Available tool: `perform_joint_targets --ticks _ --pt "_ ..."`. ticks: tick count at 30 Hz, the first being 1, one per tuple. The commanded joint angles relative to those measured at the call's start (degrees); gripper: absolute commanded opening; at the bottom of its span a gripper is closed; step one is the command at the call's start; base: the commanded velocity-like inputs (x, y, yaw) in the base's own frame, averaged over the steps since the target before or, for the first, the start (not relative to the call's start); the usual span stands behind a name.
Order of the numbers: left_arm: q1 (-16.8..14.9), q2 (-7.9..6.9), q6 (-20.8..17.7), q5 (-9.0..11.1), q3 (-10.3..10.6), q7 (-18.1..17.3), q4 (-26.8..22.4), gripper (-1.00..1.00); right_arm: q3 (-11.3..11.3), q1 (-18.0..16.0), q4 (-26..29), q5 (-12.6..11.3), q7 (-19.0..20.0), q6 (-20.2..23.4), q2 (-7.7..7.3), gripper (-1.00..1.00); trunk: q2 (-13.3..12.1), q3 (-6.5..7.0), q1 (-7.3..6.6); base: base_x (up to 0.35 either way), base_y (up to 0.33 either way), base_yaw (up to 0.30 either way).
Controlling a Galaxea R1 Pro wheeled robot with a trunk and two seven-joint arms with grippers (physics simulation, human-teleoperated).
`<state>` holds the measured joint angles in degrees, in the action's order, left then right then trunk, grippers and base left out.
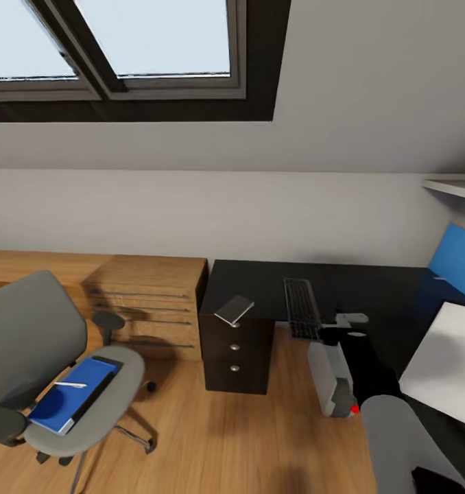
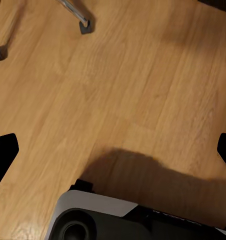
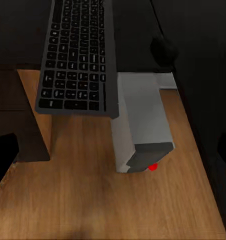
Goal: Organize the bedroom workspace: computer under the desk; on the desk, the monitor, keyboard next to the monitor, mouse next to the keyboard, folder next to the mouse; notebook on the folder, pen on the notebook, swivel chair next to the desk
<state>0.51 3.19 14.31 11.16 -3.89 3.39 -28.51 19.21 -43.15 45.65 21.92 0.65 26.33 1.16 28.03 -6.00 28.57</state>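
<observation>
The folder (image 1: pixel 73 395) lies on the swivel chair (image 1: pixel 33 343) with a pen (image 1: pixel 70 385) on it. The keyboard (image 3: pixel 78 55) overhangs the desk (image 1: pixel 260 288) edge above the computer (image 3: pixel 140 122). A notebook (image 1: pixel 234 309) tops the drawers. No writing is legible. Both grippers' fingertips sit wide apart, holding nothing.

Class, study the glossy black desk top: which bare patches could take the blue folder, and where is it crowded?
The glossy black desk top is bare between the small grey notebook at its left corner and the slim dark grey keyboard, and behind both, towards the wall. To the keyboard's right it is crowded: the white-backed monitor covers that stretch.
</observation>
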Motion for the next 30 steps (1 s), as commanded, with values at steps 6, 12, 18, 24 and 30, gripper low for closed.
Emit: perform_joint_targets --ticks 6,12,18,24,30 --pt "0.0 0.16 0.0 0.2 -0.1 0.3 -0.1 1.0 0.0 -8.7 0.6 0.2 1.7 6.5 -1.52 1.0 0.1 -0.12 0.06 0.332 -0.068 0.0" --pt "0.0 0.21 0.0 0.2 0.0 0.4 -0.1 1.0 0.0 -21.2 0.7 -1.3 2.8 20.0 -4.99 1.0 0.1 -0.12 0.06 0.259 -0.085 0.0" --pt "0.0 0.2 -0.1 0.2 0.1 0.4 -0.1 1.0 -0.1 -30.5 0.2 -2.0 5.0 31.1 -9.37 1.0 0.1 -0.12 0.06 0.05 -0.019 0.0" --pt "0.0 0.26 -0.3 0.2 0.1 0.4 -0.1 1.0 -0.2 -34.0 -5.8 -2.0 6.1 33.2 -15.07 1.0 0.1 -0.12 0.06 0.024 -0.031 0.0" --pt "0.0 0.31 -0.4 0.2 0.1 0.4 -0.1 1.0 -0.2 -40.4 -17.7 -2.1 6.8 33.6 -20.79 1.0 0.1 -0.12 0.06 0.124 -0.203 0.0"
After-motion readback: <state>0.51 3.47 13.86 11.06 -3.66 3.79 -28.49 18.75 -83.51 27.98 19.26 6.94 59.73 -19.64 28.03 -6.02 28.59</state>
